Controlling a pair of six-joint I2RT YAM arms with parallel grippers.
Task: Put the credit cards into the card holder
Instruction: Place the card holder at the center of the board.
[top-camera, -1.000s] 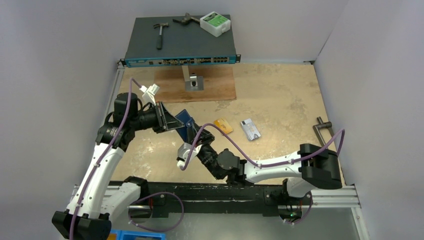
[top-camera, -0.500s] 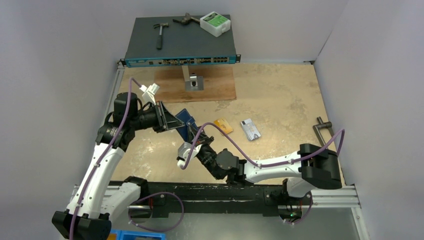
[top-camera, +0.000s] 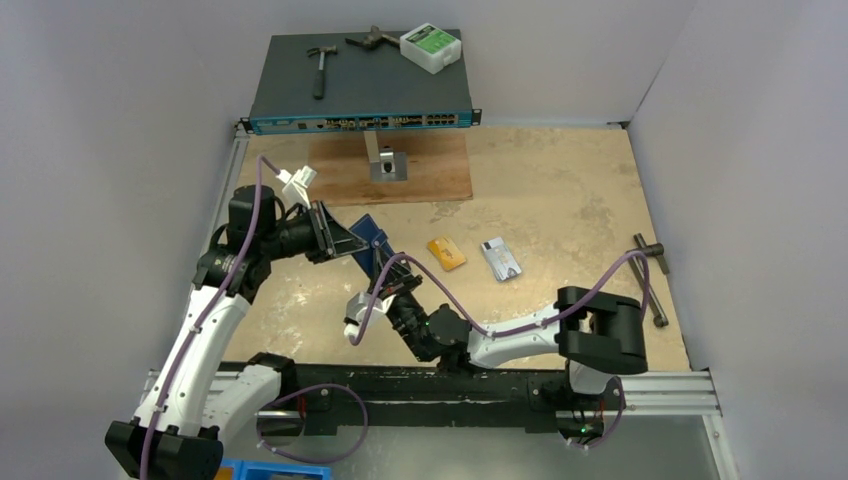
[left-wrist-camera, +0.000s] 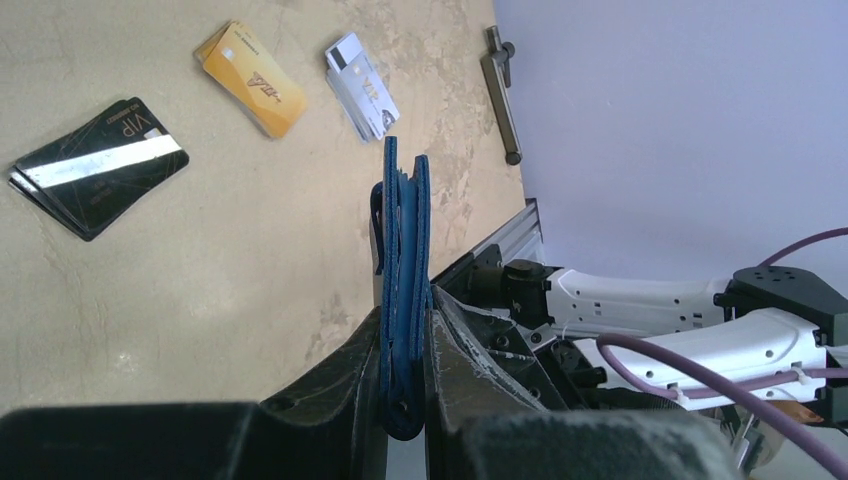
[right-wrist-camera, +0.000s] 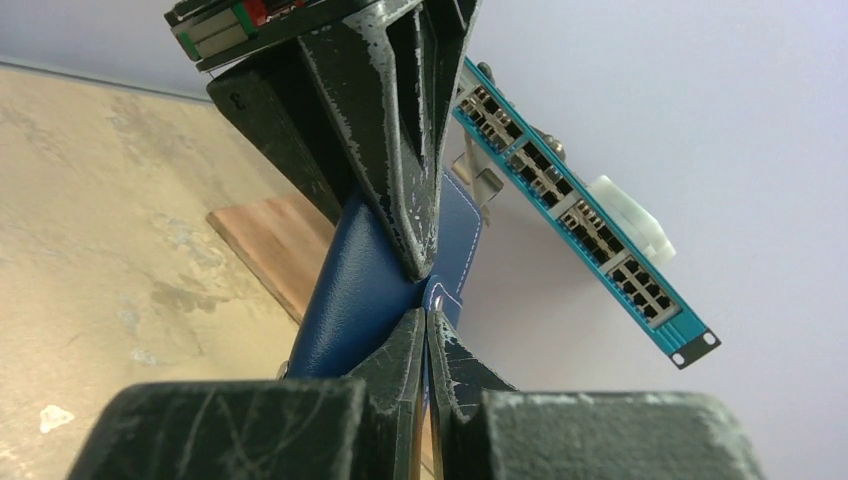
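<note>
Clamping the dark navy folding leather card holder (left-wrist-camera: 402, 230)

Left gripper (left-wrist-camera: 405, 335) pinches the card holder upright above the tan table (top-camera: 560, 190). Right gripper (right-wrist-camera: 428, 318), fingers pressed together, touches its snap tab (right-wrist-camera: 441, 296). At its 3 o'clock lie a small stack of orange-gold cards (top-camera: 446, 252) and a small stack of silver-grey cards (top-camera: 501, 259).

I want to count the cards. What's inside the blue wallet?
Only edges of the blue card holder show, pressed together in the left gripper. Its pockets are covered, so cards inside can't be seen.
</note>
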